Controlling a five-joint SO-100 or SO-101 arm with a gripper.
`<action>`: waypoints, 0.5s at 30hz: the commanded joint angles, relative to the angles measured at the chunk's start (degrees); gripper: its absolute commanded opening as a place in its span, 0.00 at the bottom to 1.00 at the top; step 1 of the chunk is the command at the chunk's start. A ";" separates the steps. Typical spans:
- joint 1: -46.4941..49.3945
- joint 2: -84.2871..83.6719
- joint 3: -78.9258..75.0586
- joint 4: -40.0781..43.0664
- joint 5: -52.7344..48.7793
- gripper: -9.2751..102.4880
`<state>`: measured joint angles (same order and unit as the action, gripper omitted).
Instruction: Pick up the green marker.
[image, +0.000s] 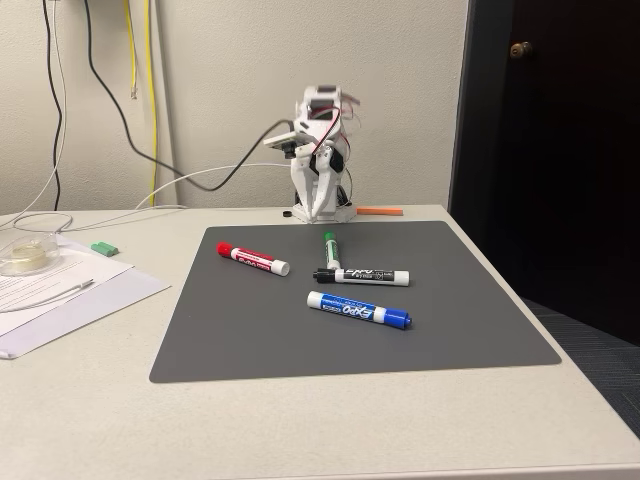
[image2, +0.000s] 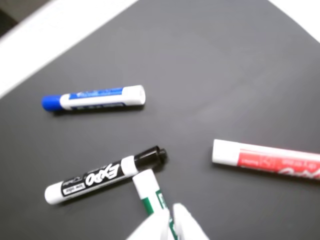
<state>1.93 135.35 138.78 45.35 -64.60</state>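
The gripper (image2: 170, 222) is hovering over the green marker (image2: 148, 192) beside the black marker (image2: 102, 175), jaws slightly parted, needing to descend

An office or lab corner, plain beige wall with cables (image: 100, 80) hanging down it, dark wooden door (image: 545, 150) with a brass knob, pale desk (image: 300, 430) with printed papers (image: 60, 290), a grey mat (image: 250, 330) and dry-erase markers, carpet underfoot.
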 joint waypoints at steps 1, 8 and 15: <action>0.00 -5.19 -5.98 2.02 -3.25 0.08; -1.76 -16.17 -6.06 7.03 -12.30 0.08; -2.72 -17.84 -4.39 8.26 -14.24 0.09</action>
<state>-0.35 117.51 135.09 53.09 -78.40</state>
